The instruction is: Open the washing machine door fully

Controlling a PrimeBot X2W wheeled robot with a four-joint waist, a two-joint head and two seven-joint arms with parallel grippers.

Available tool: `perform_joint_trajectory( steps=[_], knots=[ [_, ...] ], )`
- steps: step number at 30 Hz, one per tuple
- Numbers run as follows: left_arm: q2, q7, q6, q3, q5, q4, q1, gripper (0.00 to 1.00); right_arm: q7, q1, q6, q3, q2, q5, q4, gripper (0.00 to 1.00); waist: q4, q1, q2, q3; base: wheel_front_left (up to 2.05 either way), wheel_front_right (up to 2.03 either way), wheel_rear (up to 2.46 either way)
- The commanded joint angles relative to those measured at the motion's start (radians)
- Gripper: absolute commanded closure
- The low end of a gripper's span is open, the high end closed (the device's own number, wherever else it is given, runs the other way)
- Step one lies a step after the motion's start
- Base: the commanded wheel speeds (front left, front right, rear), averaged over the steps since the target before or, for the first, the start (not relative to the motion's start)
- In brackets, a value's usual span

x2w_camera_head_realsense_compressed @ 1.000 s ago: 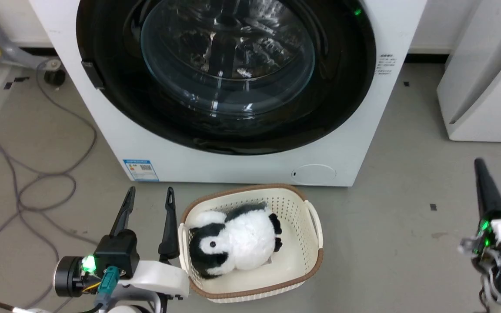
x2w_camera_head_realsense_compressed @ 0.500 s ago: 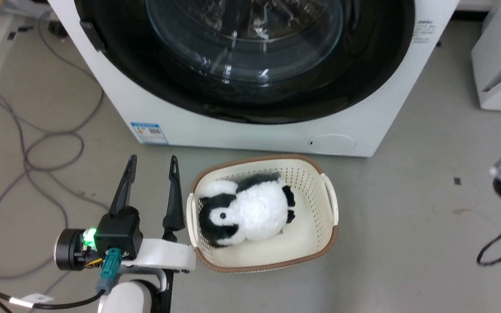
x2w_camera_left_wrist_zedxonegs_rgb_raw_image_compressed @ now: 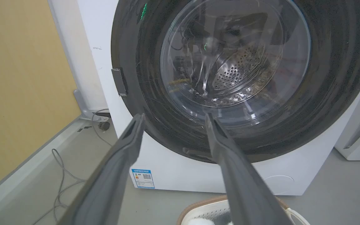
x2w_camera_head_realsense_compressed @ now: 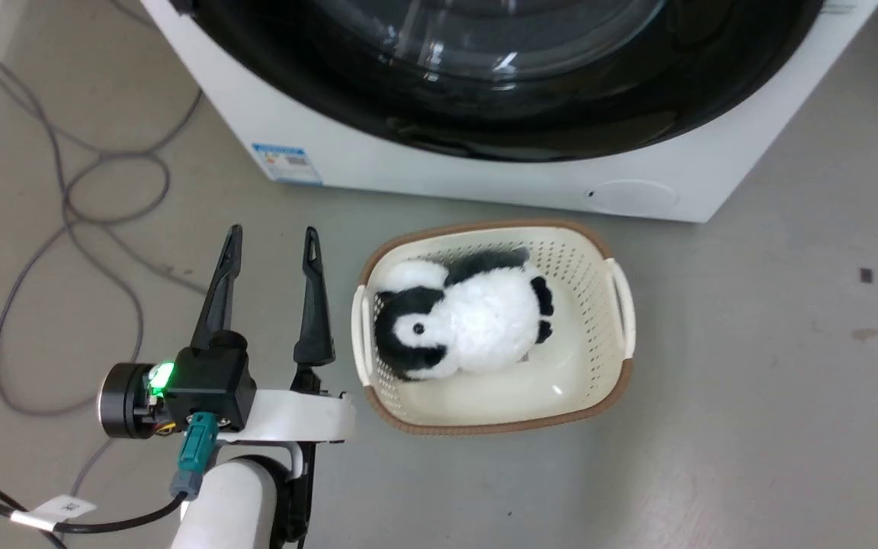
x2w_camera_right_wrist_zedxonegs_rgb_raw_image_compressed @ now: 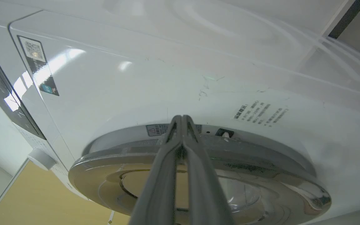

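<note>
Grey floor, smooth, a bit scuffed. White front-load washing machine stands on it along the top of the frame. Cream perforated laundry basket with a brown rim sits on the floor just below the machine, centre frame, not touching it. Loose grey cable loops at upper left. Small dark scrap at right.

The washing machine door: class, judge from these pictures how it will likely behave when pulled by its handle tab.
Probably rigid and heavy: the washing machine door is a broad glossy disc with a bulging glass bowl. Its gloss looks slippery, so the small handle tab seems the surer purchase. Knocks might chip the glass.
</note>
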Motion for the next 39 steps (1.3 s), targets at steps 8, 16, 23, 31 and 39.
perform_joint_trajectory(
  steps=[8, 16, 23, 31, 39],
  knots=[
    [0.001, -0.025, 0.026, -0.024, -0.011, -0.01, -0.043, 0.0, 0.053, -0.163, 0.001, 0.062, -0.039, 0.064, 0.103, 1.0, 0.042, -0.0002, 0.0, 0.058, 0.0, 0.0, 0.0],
    [0.001, -0.039, 0.042, -0.036, -0.015, -0.011, -0.063, 0.0, 0.125, -0.207, 0.001, 0.131, -0.045, 0.095, 0.138, 1.0, 0.053, -0.0002, 0.0, 0.084, 0.0, 0.0, 0.0],
    [0.001, -0.039, 0.04, -0.032, -0.016, -0.004, -0.062, 0.0, 0.212, -0.157, 0.001, 0.188, -0.045, 0.071, 0.102, 1.0, 0.044, -0.0002, 0.0, 0.07, 0.0, 0.0, 0.0],
    [0.001, -0.039, 0.031, -0.02, -0.009, 0.009, -0.047, 0.0, 0.26, -0.097, 0.001, 0.22, -0.038, 0.063, 0.065, 1.0, 0.023, -0.0002, 0.0, 0.031, 0.0, 0.0, 0.0],
    [0.001, -0.039, 0.02, -0.005, 0.0, 0.021, -0.024, 0.0, 0.304, -0.004, 0.001, 0.258, -0.021, 0.058, 0.006, 1.0, -0.001, -0.0002, 0.0, -0.02, 0.0, 0.0, 0.0]
  ],
)
